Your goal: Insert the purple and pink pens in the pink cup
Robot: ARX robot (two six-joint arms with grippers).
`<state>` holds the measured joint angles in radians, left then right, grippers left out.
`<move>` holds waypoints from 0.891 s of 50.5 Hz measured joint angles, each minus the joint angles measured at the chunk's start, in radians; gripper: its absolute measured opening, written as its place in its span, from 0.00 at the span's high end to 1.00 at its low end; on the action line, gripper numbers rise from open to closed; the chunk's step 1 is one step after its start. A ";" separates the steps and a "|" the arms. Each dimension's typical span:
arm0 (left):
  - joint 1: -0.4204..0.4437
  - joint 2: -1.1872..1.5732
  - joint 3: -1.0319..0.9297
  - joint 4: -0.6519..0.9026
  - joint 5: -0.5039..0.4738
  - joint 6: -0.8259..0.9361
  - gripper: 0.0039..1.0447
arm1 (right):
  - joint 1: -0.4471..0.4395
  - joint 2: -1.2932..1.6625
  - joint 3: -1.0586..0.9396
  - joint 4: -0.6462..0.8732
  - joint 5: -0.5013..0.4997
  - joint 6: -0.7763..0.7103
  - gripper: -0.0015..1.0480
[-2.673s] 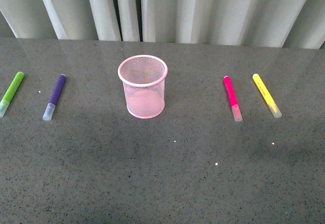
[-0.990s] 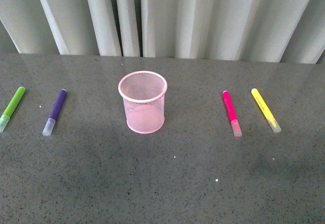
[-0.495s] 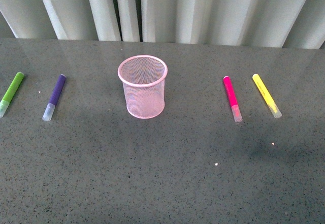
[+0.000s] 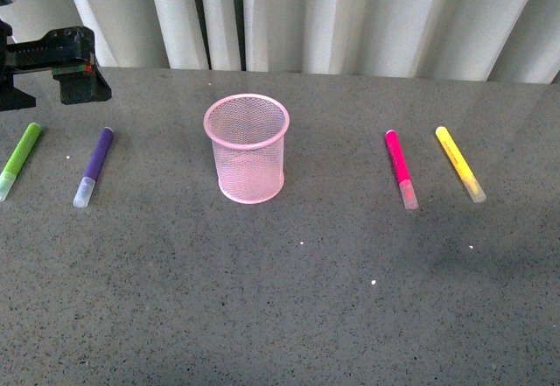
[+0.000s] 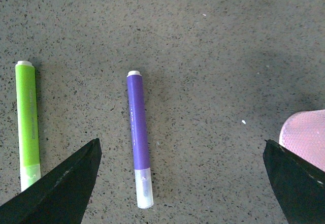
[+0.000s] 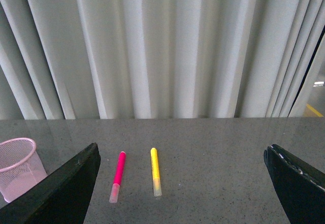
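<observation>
Dark grey speckled table (image 4: 297, 316), stone look, slight sheen, a few tiny white specks on it. Behind the far edge hangs a pale pleated curtain (image 4: 350, 18), floor-length folds, with an open gap past its right end. The pink cup (image 4: 249, 154) stands upright near the table middle, see-through mesh, solid rim. The purple pen (image 4: 94, 165) lies flat well to the left of the cup, clear cap toward the near edge, with the lime-green marker (image 4: 19, 158) beside it further left, roughly parallel. The pink pen (image 4: 400, 167) lies flat well to the right of the cup, cap also toward the near edge, with the yellow marker (image 4: 459, 163) near it on the outer side. Both pens are outside the cup and touch nothing else. The left arm (image 4: 61, 64), black, shows at the far left above the green marker. The left gripper (image 5: 181, 148) hangs over the purple pen with its jaws spread wide, nothing between them. The right gripper (image 6: 181, 150) is likewise wide apart and empty, facing the curtain with the pink pen and yellow marker ahead of it. There is faint print along the green and yellow barrels, too small to read; no brand is legible.
</observation>
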<state>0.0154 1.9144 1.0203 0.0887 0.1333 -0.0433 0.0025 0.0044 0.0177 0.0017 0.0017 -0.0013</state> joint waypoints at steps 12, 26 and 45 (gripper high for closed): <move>-0.003 0.118 0.113 -0.057 -0.031 0.000 0.06 | 0.000 0.000 0.000 0.000 0.000 0.000 0.07; -0.009 0.214 0.161 -0.071 -0.079 0.015 0.06 | 0.000 0.000 0.000 0.000 0.000 0.000 0.07; -0.020 0.293 0.227 -0.072 -0.114 0.028 0.06 | 0.000 0.000 0.000 0.000 0.000 0.000 0.07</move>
<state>-0.0044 2.2074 1.2472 0.0162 0.0196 -0.0154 0.0025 0.0044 0.0177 0.0017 0.0017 -0.0013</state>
